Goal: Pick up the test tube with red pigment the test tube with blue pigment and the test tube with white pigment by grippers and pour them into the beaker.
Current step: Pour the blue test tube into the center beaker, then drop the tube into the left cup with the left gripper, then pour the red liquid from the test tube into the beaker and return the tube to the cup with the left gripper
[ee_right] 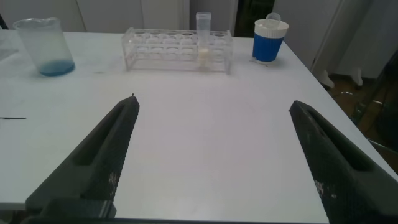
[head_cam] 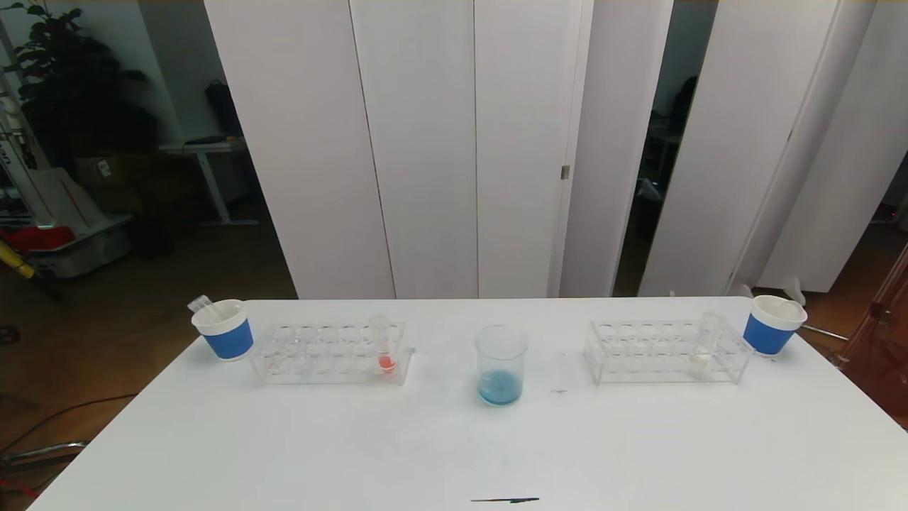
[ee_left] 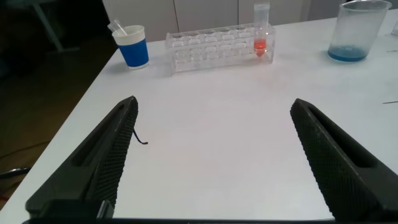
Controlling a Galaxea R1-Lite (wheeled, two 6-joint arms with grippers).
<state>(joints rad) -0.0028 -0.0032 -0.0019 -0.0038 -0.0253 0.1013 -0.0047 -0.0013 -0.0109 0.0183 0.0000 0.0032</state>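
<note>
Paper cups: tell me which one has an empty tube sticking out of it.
The blue paper cup at the table's left end, beside the rack holding the red-pigment tube; the right-end cup shows none.

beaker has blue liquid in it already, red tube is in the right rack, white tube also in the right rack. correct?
One slip: the test tube with red pigment stands in the left rack, not the right, as the head view shows. The rest holds: the beaker has blue liquid at its bottom, and the test tube with white pigment is in the right rack.
</note>
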